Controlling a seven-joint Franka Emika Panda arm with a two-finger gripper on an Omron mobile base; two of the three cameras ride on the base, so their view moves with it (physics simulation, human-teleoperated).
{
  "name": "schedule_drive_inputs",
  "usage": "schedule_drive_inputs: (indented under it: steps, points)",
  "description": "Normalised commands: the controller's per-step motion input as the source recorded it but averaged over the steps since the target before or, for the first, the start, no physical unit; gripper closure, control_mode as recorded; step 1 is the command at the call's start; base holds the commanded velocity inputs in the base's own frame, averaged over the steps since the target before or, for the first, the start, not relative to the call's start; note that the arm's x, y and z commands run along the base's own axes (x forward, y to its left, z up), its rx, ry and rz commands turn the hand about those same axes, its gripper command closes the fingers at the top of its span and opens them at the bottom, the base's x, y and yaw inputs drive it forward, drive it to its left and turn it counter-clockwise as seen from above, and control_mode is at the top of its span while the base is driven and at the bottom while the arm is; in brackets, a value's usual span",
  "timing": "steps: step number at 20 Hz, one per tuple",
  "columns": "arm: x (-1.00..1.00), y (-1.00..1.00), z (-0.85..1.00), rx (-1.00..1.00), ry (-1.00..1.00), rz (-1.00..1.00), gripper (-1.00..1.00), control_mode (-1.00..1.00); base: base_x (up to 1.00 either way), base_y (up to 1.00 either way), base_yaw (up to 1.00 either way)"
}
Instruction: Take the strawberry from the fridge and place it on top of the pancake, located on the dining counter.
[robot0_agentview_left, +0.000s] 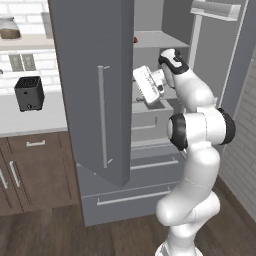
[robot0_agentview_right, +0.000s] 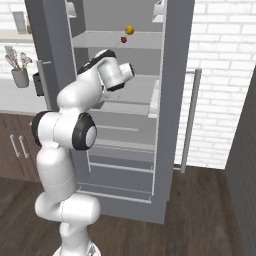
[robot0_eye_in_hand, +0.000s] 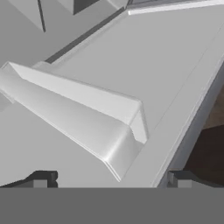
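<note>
With the fridge (robot0_agentview_right: 170, 100) doors open, the strawberry (robot0_agentview_right: 124, 39) sits ungrasped at upper centre; the end effector (robot0_eye_in_hand: 111, 179), fully open and empty, has everything left.

The open left door (robot0_agentview_left: 95, 95) of the fridge (robot0_agentview_right: 172, 100) is covering most of the shelves in the left base view, leaving just a sliver of the strawberry (robot0_agentview_left: 135, 39) showing at its edge. In the right base view the strawberry (robot0_agentview_right: 124, 39) is appearing as a tiny speck, too small for detail. The arm (robot0_agentview_right: 85, 95) is blocking the lower shelves there, and the picture's top edge is cutting off the fridge.
</note>
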Motion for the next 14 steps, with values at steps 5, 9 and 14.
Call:
schedule_drive_inputs:
  steps: [5, 9, 14]
  points:
    - [-0.25, 0.25, -0.12, 0.0, 0.02, 0.0, -1.0, -1.0, 0.0, 0.0, 0.0]
    - [-0.38, 0.33, -0.09, 0.0, 0.01, -0.01, -1.0, -1.0, 0.0, 0.0, 0.0]
    - [-0.42, 0.35, -0.06, 0.0, 0.01, -0.02, -1.0, -1.0, 0.0, 0.0, 0.0]
